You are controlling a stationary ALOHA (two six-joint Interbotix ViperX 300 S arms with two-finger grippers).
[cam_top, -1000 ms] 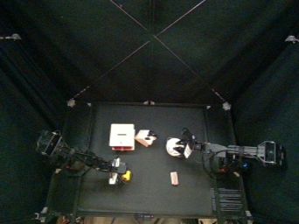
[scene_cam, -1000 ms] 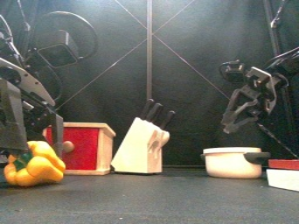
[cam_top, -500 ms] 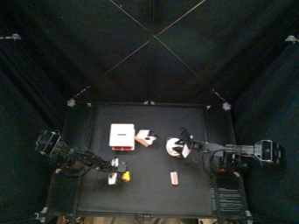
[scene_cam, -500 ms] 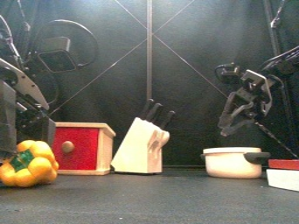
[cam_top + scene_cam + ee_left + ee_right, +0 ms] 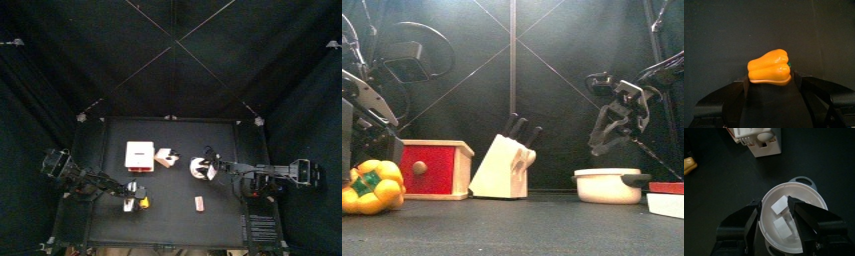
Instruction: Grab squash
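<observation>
The squash (image 5: 769, 66) is a small bright yellow, lobed toy with a green stem. It sits between my left gripper's (image 5: 769, 81) jaws, which are open around it. In the front view the squash (image 5: 372, 188) is low at the far left, with the left arm behind it. In the top view it (image 5: 134, 203) is at the table's front left. My right gripper (image 5: 775, 203) is open and empty. It hangs above a white pot (image 5: 791, 215) at the right (image 5: 609, 185).
A red-and-white box (image 5: 139, 156) and a white knife block (image 5: 166, 157) stand mid-table. A pale pinkish-beige piece (image 5: 199, 204) lies near the front. Another white-and-red box (image 5: 667, 203) shows at the front view's right edge. The pot holds white pieces.
The squash and my left gripper have shifted a little to the left in the front view. The right gripper has drifted slightly left over the pot.
</observation>
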